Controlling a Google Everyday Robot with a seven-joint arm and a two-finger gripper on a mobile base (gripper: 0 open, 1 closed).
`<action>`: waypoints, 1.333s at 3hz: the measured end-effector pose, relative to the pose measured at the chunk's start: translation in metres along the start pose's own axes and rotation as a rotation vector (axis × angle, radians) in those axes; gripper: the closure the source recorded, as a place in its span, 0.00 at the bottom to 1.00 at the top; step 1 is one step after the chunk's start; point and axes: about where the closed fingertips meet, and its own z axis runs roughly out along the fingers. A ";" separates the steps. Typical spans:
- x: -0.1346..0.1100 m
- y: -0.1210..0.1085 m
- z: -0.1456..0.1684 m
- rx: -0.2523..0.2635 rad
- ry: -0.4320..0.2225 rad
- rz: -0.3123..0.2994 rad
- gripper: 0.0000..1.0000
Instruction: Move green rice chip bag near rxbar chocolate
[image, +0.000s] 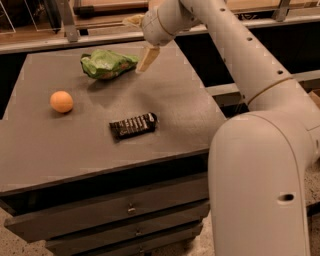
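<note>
step: reach-in, pre-grasp. Bag not yet picked up.
gripper: top centre of frame, tilted down-left, tip just beside the right end of the green rice chip bag. Carrying nothing, as far as I can see.
gripper state: mostly open; can't make out whether it's starting to close. Only one pale blade shows below the wrist.
bag: lying crumpled on the bench, upper left-centre, near the far edge.
rxbar chocolate: flat, mid-frame, well apart from the bag.
orange ball: left side, clear of the likely carry path.
next move: shift left over the bag, drop, pinch the foil, then lift and carry toward mid-frame. Set it down beside the bar, not on it. My guess is the wrinkly foil slips easily.
hidden: the arm blocks the lower right and the bench's right front corner. Gripper height over the bench is unclear. Bar lettering is unreadable.
</note>
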 end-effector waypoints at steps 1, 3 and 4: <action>0.002 -0.005 0.022 -0.001 -0.022 0.010 0.30; -0.005 -0.005 0.049 -0.028 -0.072 0.002 0.23; -0.014 -0.005 0.056 -0.042 -0.098 -0.011 0.22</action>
